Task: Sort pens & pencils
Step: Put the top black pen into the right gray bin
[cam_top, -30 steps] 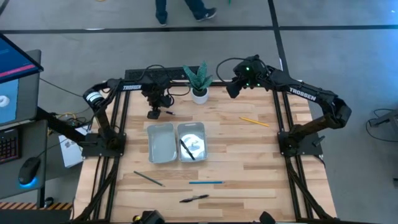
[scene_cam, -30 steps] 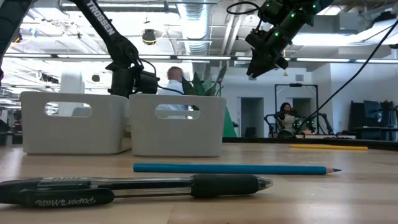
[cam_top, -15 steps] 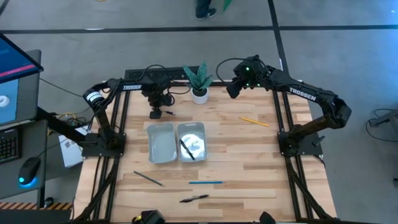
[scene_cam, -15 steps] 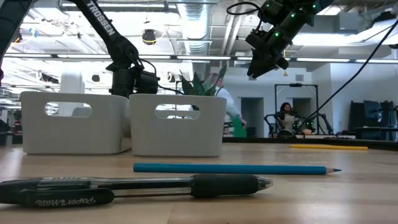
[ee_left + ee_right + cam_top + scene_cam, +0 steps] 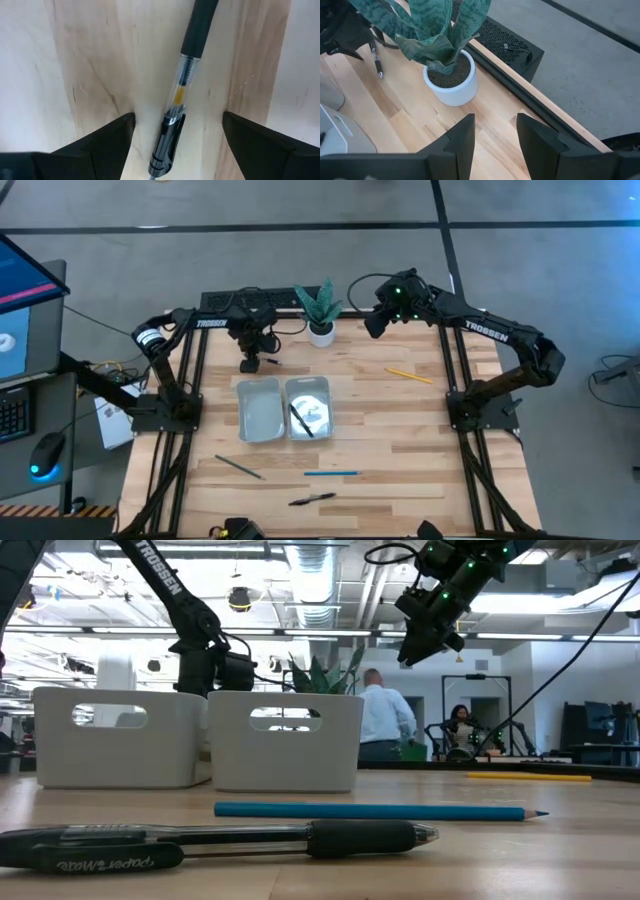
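My left gripper point(image 5: 178, 117) is open near the table's far left, above a black pen point(image 5: 186, 75) that lies flat on the wood. One finger stands on either side of the pen without touching it. In the high view that gripper point(image 5: 249, 363) is just beyond the two white trays. A second black pen point(image 5: 301, 420) lies in the right tray point(image 5: 322, 392). The third pen point(image 5: 312, 499) lies near the near edge. Yellow pencil point(image 5: 410, 375), blue pencil point(image 5: 332, 473) and dark grey pencil point(image 5: 238, 467) lie on the table. My right gripper point(image 5: 495, 120) hangs open, raised beside the plant.
A potted plant point(image 5: 320, 330) in a white pot point(image 5: 451, 80) stands at the far edge between the arms. The left tray point(image 5: 244, 402) adjoins the right one. In the low view the trays point(image 5: 285, 740) hide my left gripper's fingers. A person point(image 5: 385, 720) is in the room behind.
A person walks across the room behind the table. My left arm has moved slightly; the right has kept still.
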Motion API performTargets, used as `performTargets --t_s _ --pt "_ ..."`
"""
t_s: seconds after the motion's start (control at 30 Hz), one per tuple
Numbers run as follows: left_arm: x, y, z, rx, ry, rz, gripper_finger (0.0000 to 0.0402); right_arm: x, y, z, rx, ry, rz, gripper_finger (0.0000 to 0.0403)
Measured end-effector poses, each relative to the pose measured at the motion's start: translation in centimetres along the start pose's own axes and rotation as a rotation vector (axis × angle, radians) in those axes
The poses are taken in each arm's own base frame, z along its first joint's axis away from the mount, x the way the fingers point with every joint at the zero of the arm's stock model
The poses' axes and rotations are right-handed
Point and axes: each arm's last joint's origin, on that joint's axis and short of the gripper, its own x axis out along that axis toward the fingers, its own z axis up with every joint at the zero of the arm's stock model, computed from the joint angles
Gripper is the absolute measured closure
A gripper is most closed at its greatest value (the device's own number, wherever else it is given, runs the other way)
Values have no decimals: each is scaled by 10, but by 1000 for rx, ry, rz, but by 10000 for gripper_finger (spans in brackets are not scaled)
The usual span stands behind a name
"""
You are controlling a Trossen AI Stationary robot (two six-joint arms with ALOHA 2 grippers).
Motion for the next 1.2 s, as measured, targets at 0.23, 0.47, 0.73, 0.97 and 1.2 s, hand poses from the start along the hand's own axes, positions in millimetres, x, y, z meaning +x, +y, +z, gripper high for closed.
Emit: performTargets --t_s 0.23,0.47,0.73,0.97,1.2 --pt "4 -10 6 17 7 25 100 0 0 0 0 1 0 236" --pt "4 -14 8 37 17 28 150 0 0 0 0 1 0 234" --pt "4 -14 8 38 17 23 242 0 0 0 0 1 0 235" --pt "4 -14 8 37 11 28 285 0 0 0 1 1 0 236" --pt "4 -14 9 30 -2 20 316 0 0 0 1 1 0 234"
